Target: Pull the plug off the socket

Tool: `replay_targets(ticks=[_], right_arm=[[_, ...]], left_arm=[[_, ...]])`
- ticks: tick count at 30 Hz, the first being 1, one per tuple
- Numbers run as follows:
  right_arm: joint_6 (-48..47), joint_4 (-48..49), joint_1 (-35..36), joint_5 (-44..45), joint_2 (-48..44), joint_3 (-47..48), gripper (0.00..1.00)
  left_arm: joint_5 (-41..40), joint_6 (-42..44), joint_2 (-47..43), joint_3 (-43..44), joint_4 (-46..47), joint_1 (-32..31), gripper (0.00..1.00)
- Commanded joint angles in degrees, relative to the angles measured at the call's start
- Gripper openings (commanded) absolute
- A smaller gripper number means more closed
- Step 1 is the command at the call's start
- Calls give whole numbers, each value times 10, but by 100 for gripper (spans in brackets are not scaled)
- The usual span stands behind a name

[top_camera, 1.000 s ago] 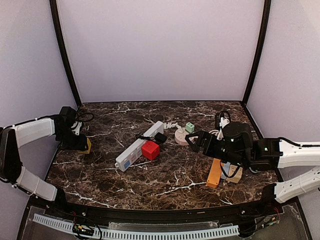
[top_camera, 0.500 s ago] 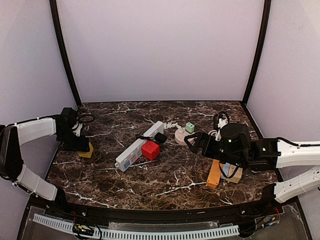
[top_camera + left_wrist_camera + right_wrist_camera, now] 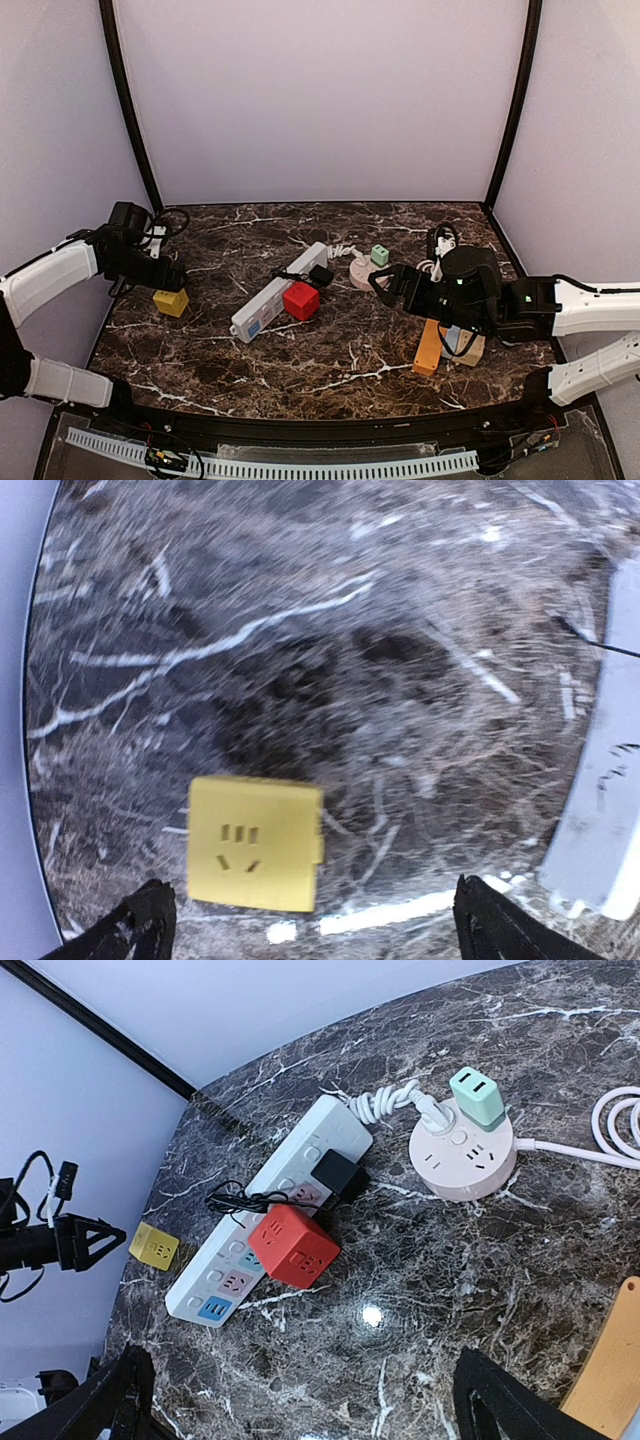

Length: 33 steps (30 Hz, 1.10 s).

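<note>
Fingers [image 3: 140,930] of left arm [image 3: 60,275] hang spread above yellow adapter [image 3: 255,855].

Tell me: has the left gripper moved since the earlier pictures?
Yes: the left gripper has risen away from the small yellow plastic cube below it.

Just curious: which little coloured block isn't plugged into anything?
The yellow cube, alone on the table; red cube and black plug sit on the white strip, green plug on the round socket.

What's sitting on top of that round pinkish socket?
A mint-green plug stands on the round socket, near its far edge. Its prongs are hidden beneath it.
</note>
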Motion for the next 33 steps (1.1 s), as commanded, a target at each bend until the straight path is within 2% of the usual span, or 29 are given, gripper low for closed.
replay_targets(ticks=[1,6,11,16,20,26,29,33], right_arm=[[-7,-10,-4,-1,2,-4,99],[-10,-10,-12,-18,11,0,94],[-15,-10,-12,-40,29,12,92],[-7,-12,-13,-60,57,27,91],[-4,-13,-12,-70,77,37,91],[-4,-16,-13,-78,91,46,90],[-4,-18,-12,-76,90,46,90],[-2,-19,-13,-71,87,44,90]], left_arm=[[76,46,-52,27,13,-86,96],[120,40,-18,59,7,-176,92],[148,44,57,90,8,-259,91],[114,65,125,126,9,-324,91],[80,68,183,148,13,-337,86],[44,68,231,172,43,-342,67],[35,71,248,184,44,-345,64],[32,73,262,186,42,-345,52]])
